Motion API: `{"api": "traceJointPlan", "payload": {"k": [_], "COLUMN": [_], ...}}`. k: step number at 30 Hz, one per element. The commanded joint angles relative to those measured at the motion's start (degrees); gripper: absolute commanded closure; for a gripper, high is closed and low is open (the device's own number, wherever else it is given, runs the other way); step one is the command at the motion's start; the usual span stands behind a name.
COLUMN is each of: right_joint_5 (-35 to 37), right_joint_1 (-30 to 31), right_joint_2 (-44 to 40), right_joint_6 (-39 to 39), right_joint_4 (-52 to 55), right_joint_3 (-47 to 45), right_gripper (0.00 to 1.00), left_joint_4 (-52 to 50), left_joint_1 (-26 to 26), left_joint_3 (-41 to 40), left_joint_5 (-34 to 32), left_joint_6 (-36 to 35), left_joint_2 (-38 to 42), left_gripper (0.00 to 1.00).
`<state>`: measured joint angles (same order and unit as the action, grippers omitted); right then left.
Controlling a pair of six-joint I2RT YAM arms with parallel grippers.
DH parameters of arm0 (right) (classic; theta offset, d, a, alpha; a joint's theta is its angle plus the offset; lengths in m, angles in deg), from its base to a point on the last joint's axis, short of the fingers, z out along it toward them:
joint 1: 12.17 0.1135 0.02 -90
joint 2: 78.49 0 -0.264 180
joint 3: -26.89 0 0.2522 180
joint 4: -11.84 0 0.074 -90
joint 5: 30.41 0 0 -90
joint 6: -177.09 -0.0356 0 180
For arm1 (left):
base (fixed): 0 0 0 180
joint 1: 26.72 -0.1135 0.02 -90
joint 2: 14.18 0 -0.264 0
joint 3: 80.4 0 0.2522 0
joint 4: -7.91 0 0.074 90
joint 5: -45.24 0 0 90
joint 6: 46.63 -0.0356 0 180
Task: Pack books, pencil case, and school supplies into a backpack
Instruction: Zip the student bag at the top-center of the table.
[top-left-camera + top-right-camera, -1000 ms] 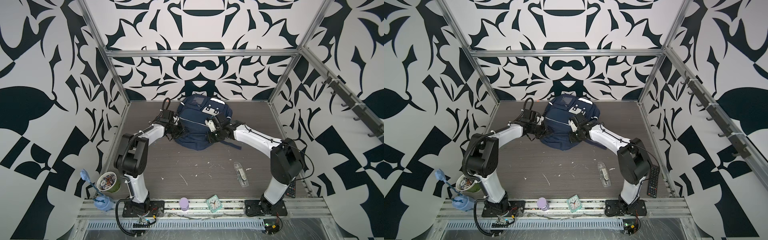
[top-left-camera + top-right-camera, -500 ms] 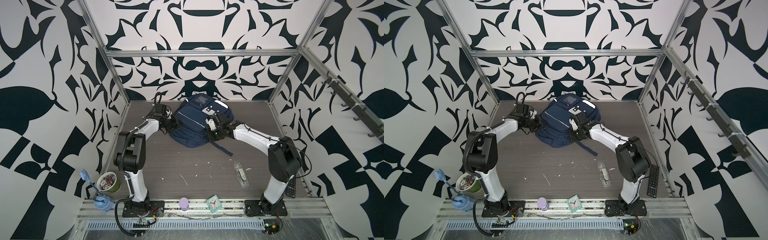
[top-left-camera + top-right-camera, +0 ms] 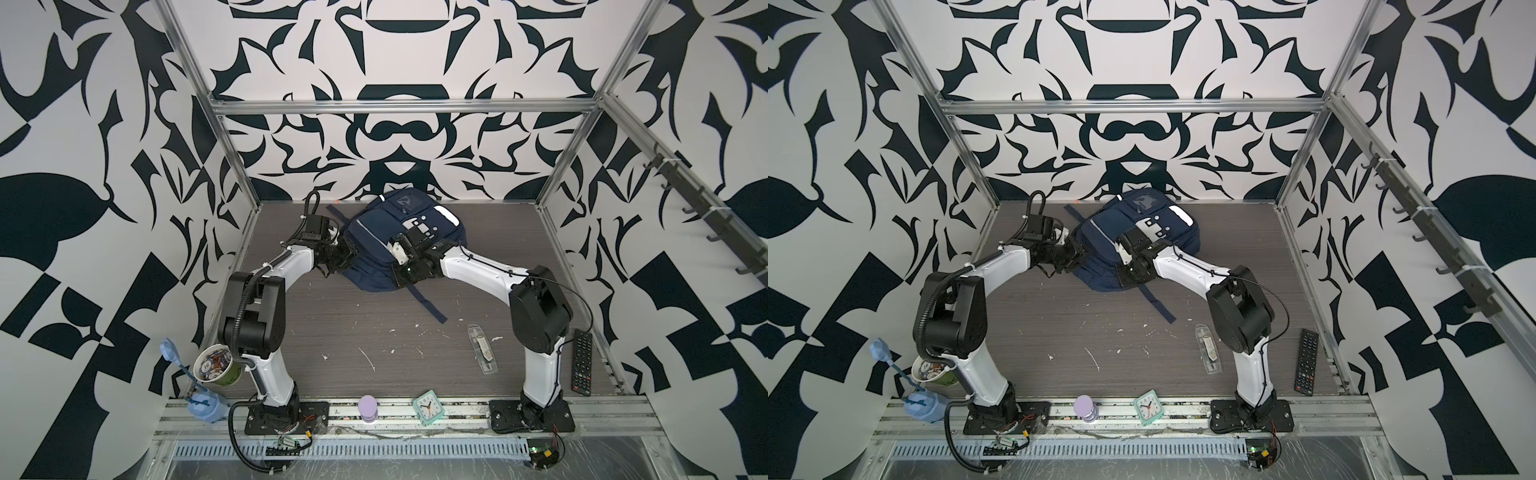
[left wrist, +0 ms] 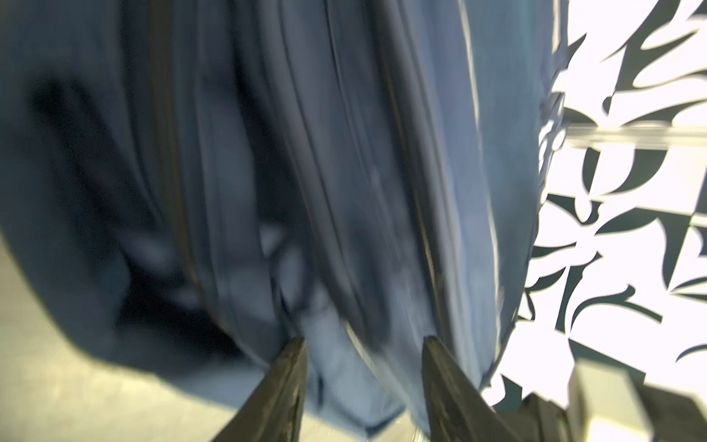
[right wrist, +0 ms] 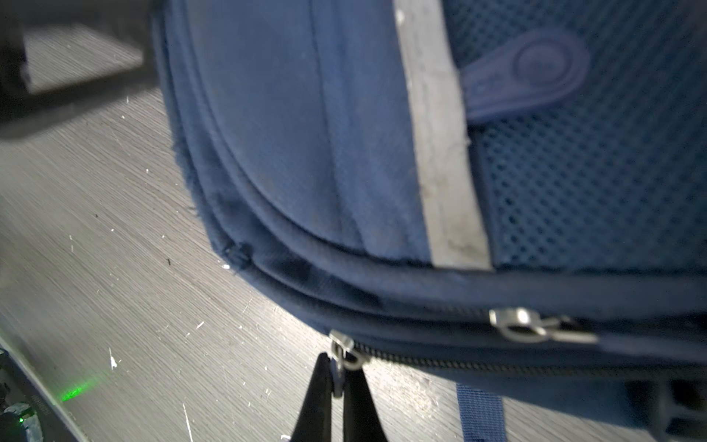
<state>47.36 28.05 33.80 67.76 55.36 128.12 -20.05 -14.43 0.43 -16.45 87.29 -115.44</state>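
Pinching the zip pull, the right jaws are closed on it at the near edge of the backpack. The left jaws stand apart at its side, seemingly gripping nothing, though that view is blurred. To run the zip well, the left should clamp cloth and brace while the right pulls along the track. The backpack lies at the back of the desk; the packet lies well apart, nearer the front.
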Motion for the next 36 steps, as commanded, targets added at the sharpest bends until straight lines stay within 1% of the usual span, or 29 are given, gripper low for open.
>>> {"api": "traceJointPlan", "payload": {"k": [1, 6, 8, 9, 11, 13, 15, 19, 23, 26, 31, 34, 36], "right_joint_5": [-1.2, -1.1, -1.0, -0.4, 0.3, 0.4, 0.6, 0.5, -0.4, -0.5, 0.1, -0.3, -0.1], "right_joint_1": [1.1, 1.6, 1.7, 1.6, 1.0, -0.1, -1.8, -7.4, -13.8, -17.1, -18.2, -18.1, -18.2], "right_joint_2": [-0.6, -0.7, -1.2, -1.5, -2.0, -2.7, -3.6, -5.1, -4.5, -3.4, -1.8, -2.0, -2.5], "right_joint_6": [0.4, 0.8, 0.9, 1.0, 1.3, 1.4, 1.5, 1.5, 1.0, 0.6, 0.3, -0.1, -0.2], "right_joint_4": [0.2, 0.8, 0.5, 0.5, 0.7, 1.1, 1.1, 0.8, 0.7, 0.8, 1.8, 1.5, 1.4], "right_joint_3": [3.0, 3.1, 2.5, 2.2, 1.3, 0.5, -0.8, -3.1, -3.5, -2.6, -0.6, -1.1, -1.7], "right_gripper": [1.0, 1.0, 1.0, 1.0, 1.0, 1.0, 1.0, 1.0, 1.0, 1.0, 1.0, 1.0, 0.96], "left_joint_4": [2.3, 4.9, 4.8, 4.9, 4.3, 3.3, 2.7, 2.6, 2.6, 2.7, 3.0, 3.2, 3.3], "left_joint_1": [2.1, 5.2, 5.7, 5.7, 5.7, 5.5, 5.1, 3.8, 2.7, 2.2, 2.2, 2.3, 2.3], "left_joint_3": [-2.7, -2.0, -1.1, -0.8, -0.1, 0.5, 0.7, -0.3, -1.7, -2.4, -2.6, -2.4, -2.2], "left_joint_5": [0.5, 0.1, -0.3, -0.4, -0.5, -0.9, -1.1, -1.0, -0.9, -0.6, 0.1, 0.2, 0.3], "left_joint_6": [1.1, 2.7, 2.7, 2.6, 2.2, 1.3, 0.8, 0.4, 0.0, -0.1, -0.1, -0.1, -0.1], "left_joint_2": [1.5, -0.5, -1.3, -1.5, -1.7, -1.6, -1.4, -0.4, 0.8, 1.2, 0.6, 0.2, 0.1], "left_gripper": [0.48, 0.49, 0.55, 0.6, 0.73, 0.81, 0.84, 0.9, 0.9, 0.9, 0.9, 0.89, 0.89]}}
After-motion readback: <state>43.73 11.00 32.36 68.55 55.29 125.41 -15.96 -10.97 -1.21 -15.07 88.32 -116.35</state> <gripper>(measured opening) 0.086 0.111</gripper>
